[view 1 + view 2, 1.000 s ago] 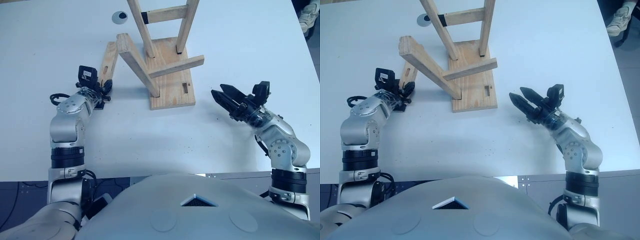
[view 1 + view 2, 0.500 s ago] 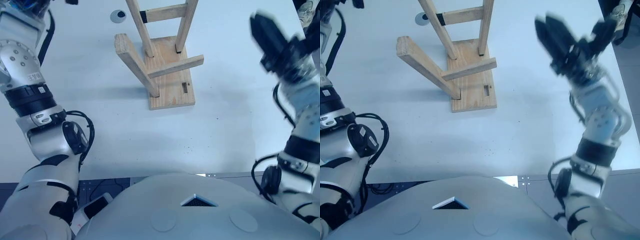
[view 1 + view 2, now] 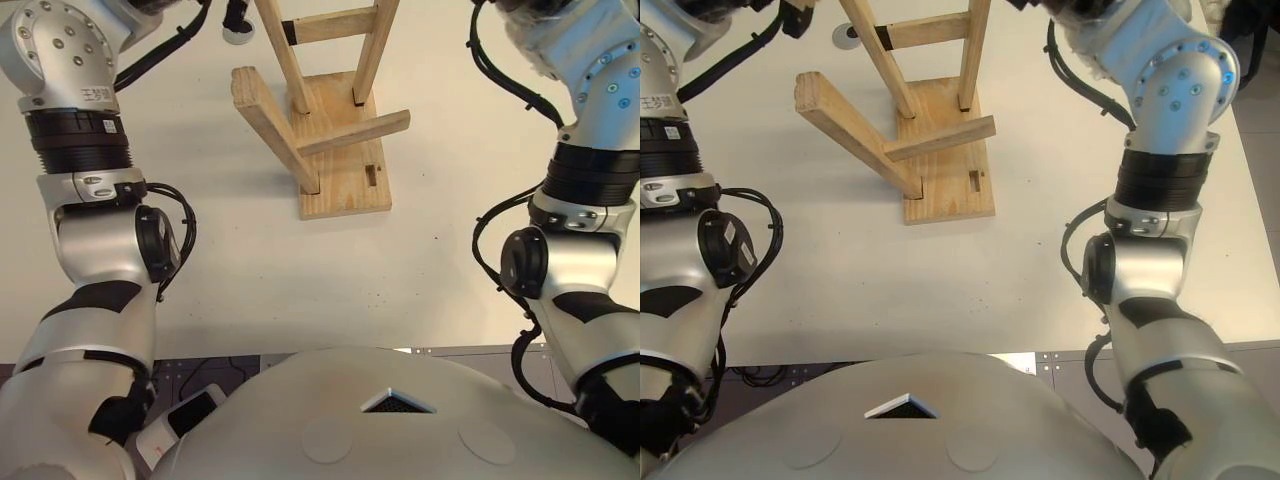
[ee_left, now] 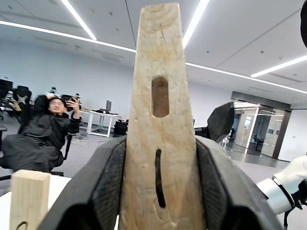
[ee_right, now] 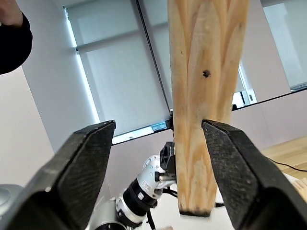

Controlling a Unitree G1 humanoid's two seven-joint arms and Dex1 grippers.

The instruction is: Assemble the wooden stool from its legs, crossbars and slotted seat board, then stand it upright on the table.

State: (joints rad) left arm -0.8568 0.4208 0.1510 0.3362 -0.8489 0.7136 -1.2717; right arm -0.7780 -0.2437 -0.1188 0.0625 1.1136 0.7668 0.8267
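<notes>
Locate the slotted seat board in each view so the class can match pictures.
Left eye view: slotted seat board flat on the table, just above centre.
Right eye view: same board, left of centre.
Left wrist view: not in it; left gripper clamps a loose leg.
Right wrist view: not in it.
Shared landmark, both eye views: leaning leg slotted into the board.

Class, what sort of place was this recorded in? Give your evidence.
Probably an open-plan office or lab: long ceiling strip lights, desks in the background, a glass-walled room, and a large white work table.
</notes>
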